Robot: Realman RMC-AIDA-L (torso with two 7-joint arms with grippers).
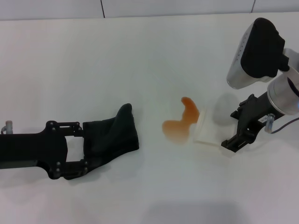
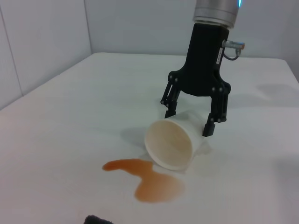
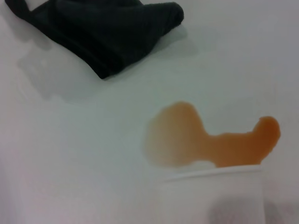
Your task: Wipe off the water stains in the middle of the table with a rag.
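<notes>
The water stains point(image 1: 180, 126) point(image 2: 149, 182) point(image 3: 210, 144) form a curved orange-brown puddle in the middle of the white table point(image 1: 140, 56). To its left lies the black rag point(image 1: 117, 133) point(image 3: 107, 28), crumpled, with a pointed corner toward the far side. My left gripper point(image 1: 86, 145) hangs low over the table, open, its fingers on either side of the rag's near end. Right of the puddle, my right gripper point(image 1: 231, 129) point(image 2: 188, 122) stands open, straddling the base of a fallen white paper cup point(image 1: 205, 128) point(image 2: 170, 144).
The paper cup point(image 3: 210, 196) lies on its side, its mouth at the puddle's edge. My right forearm point(image 1: 257, 51) hangs over the table's far right. A grey panelled wall point(image 1: 140, 7) borders the far edge.
</notes>
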